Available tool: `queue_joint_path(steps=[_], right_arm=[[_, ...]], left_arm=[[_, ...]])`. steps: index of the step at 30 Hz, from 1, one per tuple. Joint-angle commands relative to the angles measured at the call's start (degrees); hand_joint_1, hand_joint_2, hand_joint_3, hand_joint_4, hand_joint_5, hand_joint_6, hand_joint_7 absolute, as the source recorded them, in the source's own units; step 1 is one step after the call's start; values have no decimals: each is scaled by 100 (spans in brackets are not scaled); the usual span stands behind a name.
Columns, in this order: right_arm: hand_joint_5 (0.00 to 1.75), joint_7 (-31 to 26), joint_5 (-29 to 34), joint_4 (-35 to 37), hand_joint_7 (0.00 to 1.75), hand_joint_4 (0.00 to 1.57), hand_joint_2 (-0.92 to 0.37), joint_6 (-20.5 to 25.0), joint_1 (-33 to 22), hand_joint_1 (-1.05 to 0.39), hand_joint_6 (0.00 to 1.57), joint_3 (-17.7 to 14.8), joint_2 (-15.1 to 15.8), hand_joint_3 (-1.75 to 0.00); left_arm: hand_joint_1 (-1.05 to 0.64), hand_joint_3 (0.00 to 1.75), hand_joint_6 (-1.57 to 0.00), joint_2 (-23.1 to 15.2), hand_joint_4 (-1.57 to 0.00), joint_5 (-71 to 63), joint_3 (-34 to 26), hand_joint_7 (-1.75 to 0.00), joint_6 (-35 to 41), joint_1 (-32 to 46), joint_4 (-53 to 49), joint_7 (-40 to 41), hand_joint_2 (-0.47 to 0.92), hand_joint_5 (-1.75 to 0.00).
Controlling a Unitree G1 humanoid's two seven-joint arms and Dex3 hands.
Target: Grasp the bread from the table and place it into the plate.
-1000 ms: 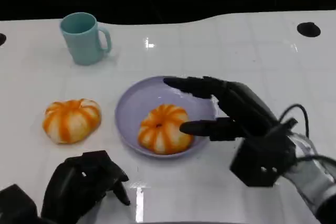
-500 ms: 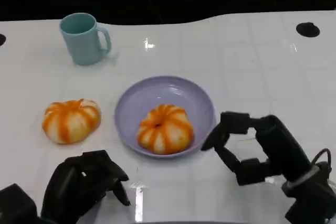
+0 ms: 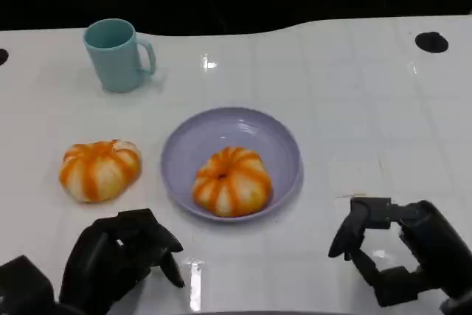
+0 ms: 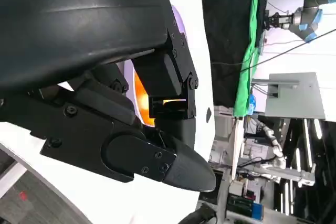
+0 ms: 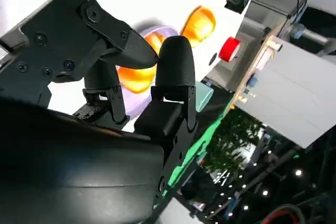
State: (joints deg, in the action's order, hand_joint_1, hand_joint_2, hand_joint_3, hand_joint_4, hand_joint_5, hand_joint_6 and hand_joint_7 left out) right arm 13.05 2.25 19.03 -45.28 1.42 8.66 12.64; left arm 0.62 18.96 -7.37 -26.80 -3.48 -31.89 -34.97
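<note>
White tabletop [image 3: 354, 108] carries a lilac plate [image 3: 192, 138] at centre; one bread [image 3: 231, 180] sits inside it, toward its near rim. Second bread [image 3: 99, 169] lies left of the plate, apart from it. Teal mug [image 3: 116, 54] far left. Left hand [image 3: 122, 256] curled, grasping nothing. Right hand [image 3: 402, 252] fingers bent, empty, right of the plate.

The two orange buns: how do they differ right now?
One bun lies inside the purple plate, toward its near rim; the other bun sits on the bare white table, left of the plate. The table bun lies just ahead of the left hand; the plated one lies between both hands. Both are round, orange with white stripes, and untouched.
</note>
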Motion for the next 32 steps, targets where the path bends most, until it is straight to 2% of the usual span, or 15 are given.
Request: queue_joint_path(steps=[1,7,10,14,22,32], right_arm=[[150,67,-90,-28,121,79,-42,46,-173,-19,84,-107,31,-123],[151,-68,43,124,121,78,-44,-38,-188,-22,84,-149,-85,-118],[152,-250,184,320,120,78,-49,-205,-167,-22,84,-214,-191,-110],[153,-397,292,524,120,78,-51,-278,-144,-23,84,-297,-262,-109],[163,-343,105,826,123,75,-53,-380,-120,-28,81,-351,-367,-106],[160,-294,30,997,125,75,-54,-502,-125,-28,80,-334,-433,-104]], left_arm=[[-93,8,-116,-87,-114,-15,-32,-82,-12,5,-34,8,92,-122],[-93,7,-116,-115,-114,-3,-47,-83,-1,8,-42,-11,92,-122],[-93,7,-116,-125,-114,14,-64,-83,19,14,-46,-11,92,-122],[-92,7,-117,-127,-115,40,-72,-82,-12,14,-73,-54,92,-122],[-93,5,-117,-131,-115,38,-78,-82,33,11,-92,-21,92,-122],[-94,5,-117,-125,-115,44,-90,-82,-75,-6,-183,-72,92,-122]])
